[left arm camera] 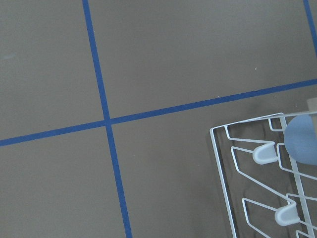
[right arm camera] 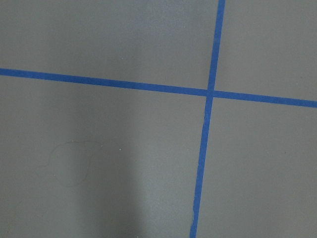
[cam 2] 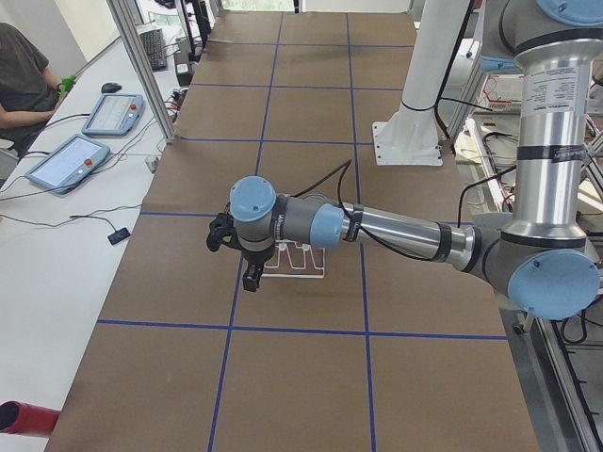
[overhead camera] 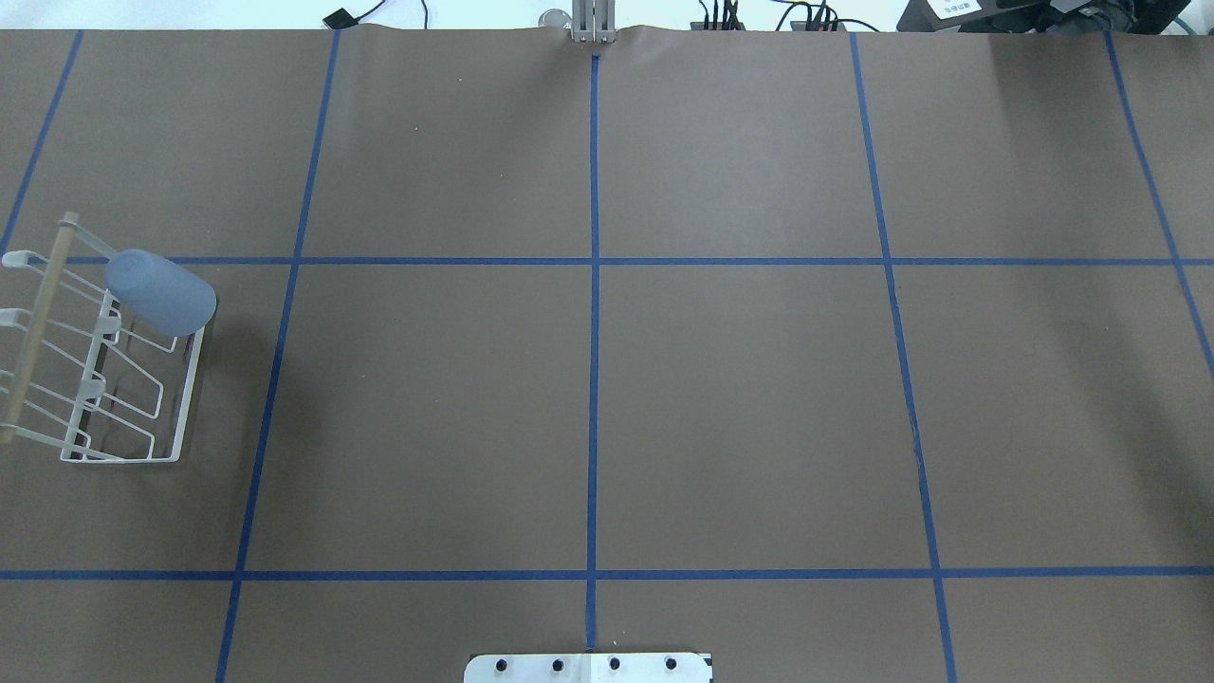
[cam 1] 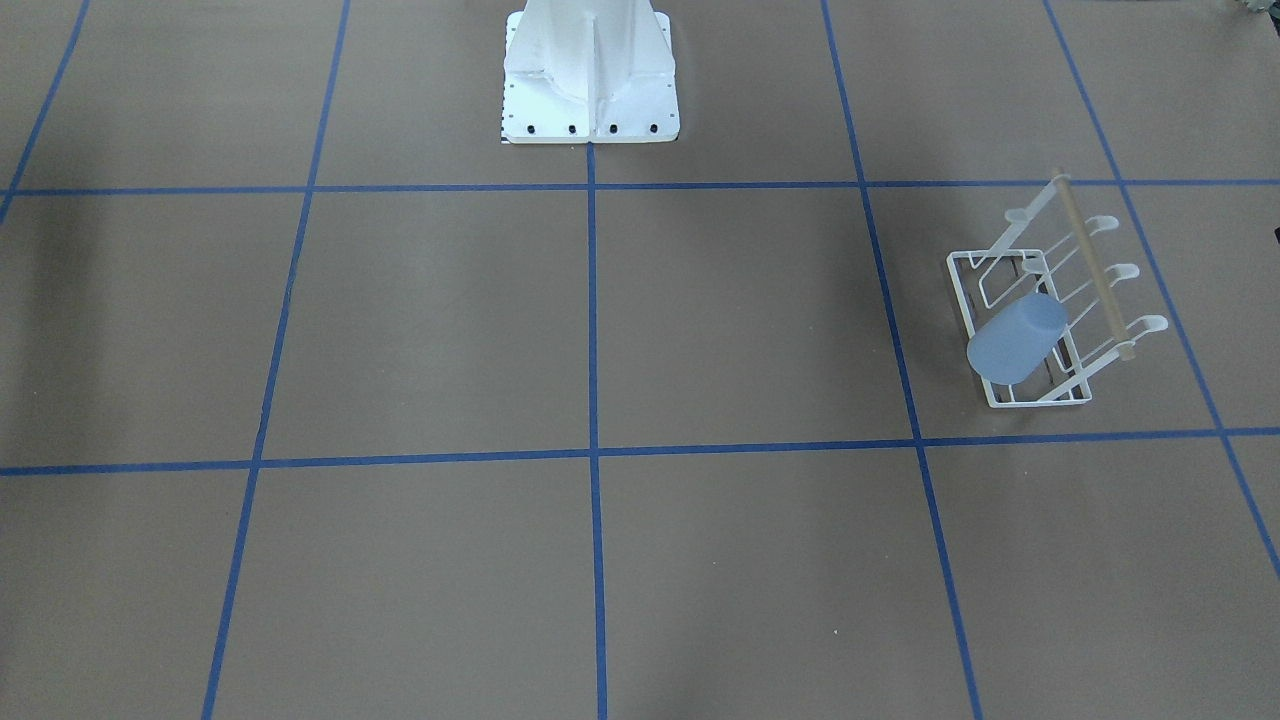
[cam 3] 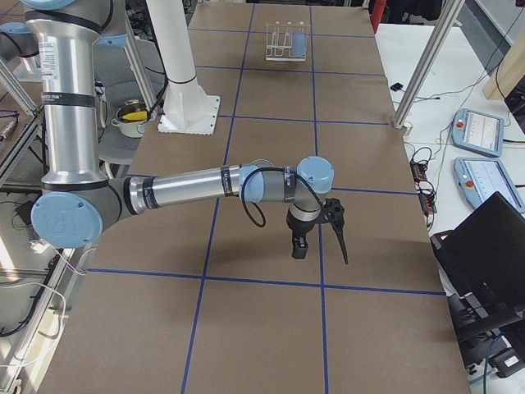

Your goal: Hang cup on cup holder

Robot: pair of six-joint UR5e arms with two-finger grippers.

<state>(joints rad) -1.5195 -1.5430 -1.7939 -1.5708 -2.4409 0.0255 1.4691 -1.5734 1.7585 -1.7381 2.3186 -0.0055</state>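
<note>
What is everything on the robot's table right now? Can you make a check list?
Surface: brown table with blue tape grid.
Job's things: light blue cup sits tilted on the end loop of the white cup holder, on the robot's left side.
Clutter: nothing seen.
Grippers: left gripper hangs near the holder, right gripper over bare table; both are open.
Cables: black cable along the left wrist, more cables past the far edge.
Surroundings: seated person, touch pendants on a side table.
</note>
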